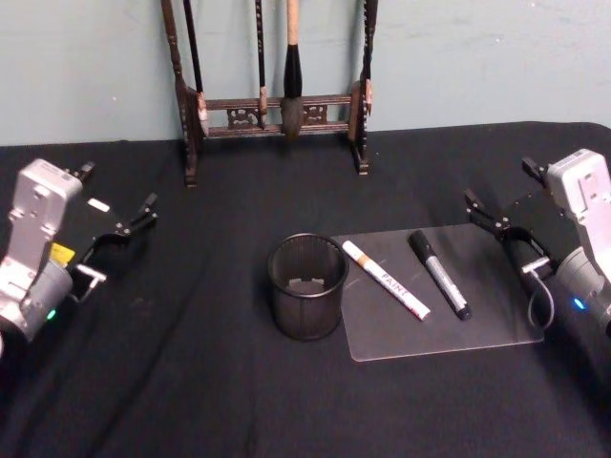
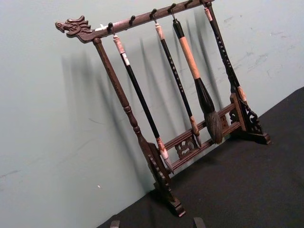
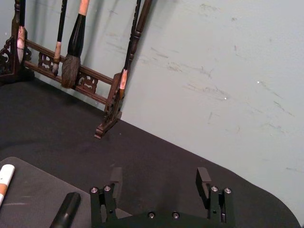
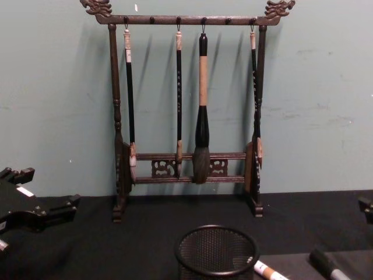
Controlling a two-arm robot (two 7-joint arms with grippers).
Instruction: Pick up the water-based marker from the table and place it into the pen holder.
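Table: you are looking at a black cloth surface with a wooden brush rack standing at the far edge, against the wall.
Pen holder: it is standing upright near the middle of the table, just beside the near left edge of a clear mat.
Markers: two are lying flat on the mat, side by side and a little apart, both angled the same way. The white marker has an orange band and PAINT printed on it, and it is lying closer to the pen holder. The black marker is lying on the side toward your right arm. You cannot tell which of the two is the water-based one.
Right gripper: it is hovering above the cloth off the mat's far right corner, with its jaws spread wide and nothing between them.
Marker against the jaws: in the right wrist view, the black marker's end is showing just outside one finger, not in the gap. The white marker's end is lying farther out on the same side. Neither is touching the gripper.
Left gripper: it is hanging over the left side of the table, well apart from the pen holder and both markers. Its jaws are spread and empty, and it is facing the brush rack.
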